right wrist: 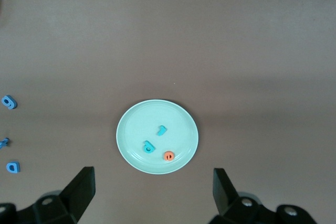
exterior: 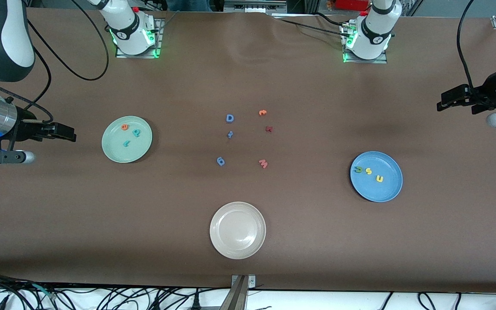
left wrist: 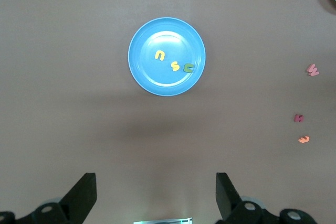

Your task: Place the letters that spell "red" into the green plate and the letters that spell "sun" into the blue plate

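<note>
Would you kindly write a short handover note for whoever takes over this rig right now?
Left gripper: open, empty, waiting over bare table at its own end.
Right gripper: open, empty, beside the green plate.
Green plate holds the orange e, teal d and teal r.
Blue plate holds the green n, yellow s and yellow u.
Done: both words sorted.
Left: nothing visible; spare letters stay mid-table, beige plate unused.
</note>
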`<state>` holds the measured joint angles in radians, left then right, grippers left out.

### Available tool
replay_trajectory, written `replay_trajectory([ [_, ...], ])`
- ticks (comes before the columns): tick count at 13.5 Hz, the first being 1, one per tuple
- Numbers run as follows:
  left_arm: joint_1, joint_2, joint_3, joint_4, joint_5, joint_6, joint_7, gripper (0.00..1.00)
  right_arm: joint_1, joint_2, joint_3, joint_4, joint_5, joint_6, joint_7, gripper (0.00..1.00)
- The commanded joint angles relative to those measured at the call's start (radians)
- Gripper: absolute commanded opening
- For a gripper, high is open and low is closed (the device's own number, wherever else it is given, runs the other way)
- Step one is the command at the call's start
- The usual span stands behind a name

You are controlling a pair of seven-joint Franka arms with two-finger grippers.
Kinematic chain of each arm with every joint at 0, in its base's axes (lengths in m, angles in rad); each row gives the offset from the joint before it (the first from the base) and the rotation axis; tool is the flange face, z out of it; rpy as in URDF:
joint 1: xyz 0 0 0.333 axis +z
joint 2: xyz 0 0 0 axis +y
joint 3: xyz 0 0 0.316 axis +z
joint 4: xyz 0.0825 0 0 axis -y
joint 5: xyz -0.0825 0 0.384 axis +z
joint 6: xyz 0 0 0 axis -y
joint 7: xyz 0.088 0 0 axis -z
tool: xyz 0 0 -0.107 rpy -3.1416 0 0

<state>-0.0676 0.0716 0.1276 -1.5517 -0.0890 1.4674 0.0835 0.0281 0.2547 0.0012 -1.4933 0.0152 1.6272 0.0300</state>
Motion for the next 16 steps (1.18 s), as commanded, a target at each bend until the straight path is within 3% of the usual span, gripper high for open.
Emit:
replay_trajectory([
  [1, 0.015, 0.008, -0.005, 0.024, -0.025, -0.018, 0.015, 1.00, -0.008, -0.023, 0.017, -0.032, -0.018, 0.023, 0.007, 0.99],
  [5, 0.014, 0.008, -0.008, 0.025, -0.025, -0.016, 0.013, 1.00, -0.017, -0.023, 0.010, -0.024, -0.021, 0.020, 0.004, 1.00],
  [8, 0.014, 0.008, -0.008, 0.025, -0.025, -0.016, 0.013, 1.00, -0.020, -0.023, -0.038, -0.012, -0.015, 0.026, -0.009, 1.00],
  [16, 0.014, 0.008, -0.008, 0.022, -0.023, -0.019, 0.018, 1.00, -0.017, -0.041, -0.038, 0.054, -0.009, -0.045, 0.001, 1.00],
])
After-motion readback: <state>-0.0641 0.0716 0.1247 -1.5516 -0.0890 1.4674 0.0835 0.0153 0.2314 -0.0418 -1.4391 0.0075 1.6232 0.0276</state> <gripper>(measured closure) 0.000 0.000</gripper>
